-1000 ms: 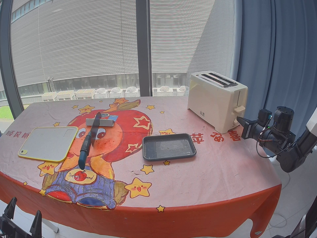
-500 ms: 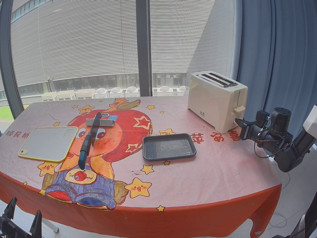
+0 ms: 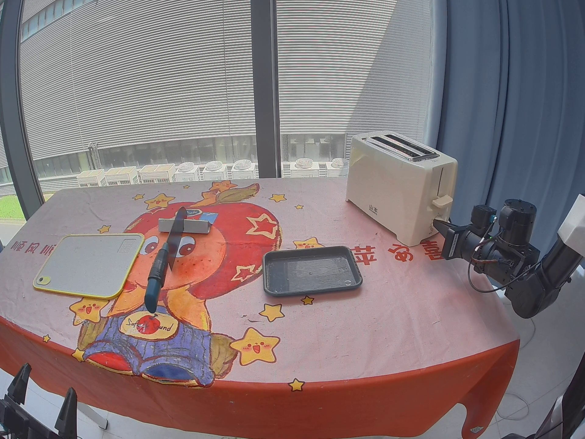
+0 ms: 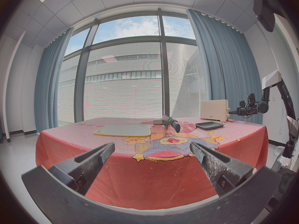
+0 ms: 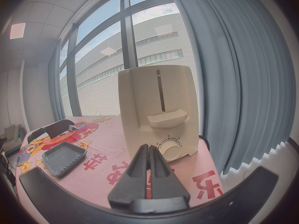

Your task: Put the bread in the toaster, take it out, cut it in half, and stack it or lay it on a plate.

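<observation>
Right wrist view: right gripper (image 5: 149, 147) has its jaws pressed together with nothing between them, tips aimed at the toaster (image 5: 146, 91) end face, just under the lever (image 5: 167, 119) and near the dial (image 5: 169, 149). Lever sits at the low end of its slot. Toaster stands at the table's (image 3: 396, 318) far right; whether a slice is down in the slots, cannot tell. Left gripper (image 4: 152, 150) spread wide and empty, low in front of the table's near edge, well apart from the cutting board (image 3: 88, 264) and knife (image 3: 159, 263). Dark plate (image 3: 314, 290) lies mid-table, between knife and toaster.

Handling, as judged: lever is a stiff plastic tab, best worked flat on its broad face. Toaster body looks light and may skid on the cloth. Toasted bread would be light, brittle at the crust and crumbly; take it by the top edge, gentle squeeze
</observation>
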`<state>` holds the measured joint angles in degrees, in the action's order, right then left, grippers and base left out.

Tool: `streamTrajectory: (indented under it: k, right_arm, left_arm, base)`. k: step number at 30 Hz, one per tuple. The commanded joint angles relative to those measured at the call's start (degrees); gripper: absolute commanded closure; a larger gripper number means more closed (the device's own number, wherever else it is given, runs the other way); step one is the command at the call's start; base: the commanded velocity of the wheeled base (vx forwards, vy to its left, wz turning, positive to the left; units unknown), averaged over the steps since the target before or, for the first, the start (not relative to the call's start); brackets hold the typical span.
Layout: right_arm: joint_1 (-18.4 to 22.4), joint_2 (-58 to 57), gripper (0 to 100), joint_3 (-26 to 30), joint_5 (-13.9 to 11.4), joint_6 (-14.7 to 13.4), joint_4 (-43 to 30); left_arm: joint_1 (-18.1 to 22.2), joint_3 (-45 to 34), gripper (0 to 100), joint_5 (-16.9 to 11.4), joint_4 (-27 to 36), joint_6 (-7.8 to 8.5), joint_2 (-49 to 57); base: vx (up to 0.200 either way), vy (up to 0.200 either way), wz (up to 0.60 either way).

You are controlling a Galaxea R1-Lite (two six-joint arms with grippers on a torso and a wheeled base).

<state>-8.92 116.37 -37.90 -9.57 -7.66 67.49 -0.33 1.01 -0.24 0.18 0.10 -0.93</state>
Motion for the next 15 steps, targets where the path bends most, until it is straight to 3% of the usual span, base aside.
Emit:
streamTrajectory:
  k: [1,15]
  right_arm:
    - [0.0,0.1,100,0.0,0.0,0.0,0.0]
    - [0.0,0.2,100,-0.1,0.0,0.0,0.0]
  left_arm:
    - [0.0,-0.9,0,0.0,0.0,-0.01,0.9]
    - [0.0,-0.9,0,0.0,0.0,-0.01,0.9]
  base:
    - [0.000,0.000,0.00]
    - [0.000,0.000,0.00]
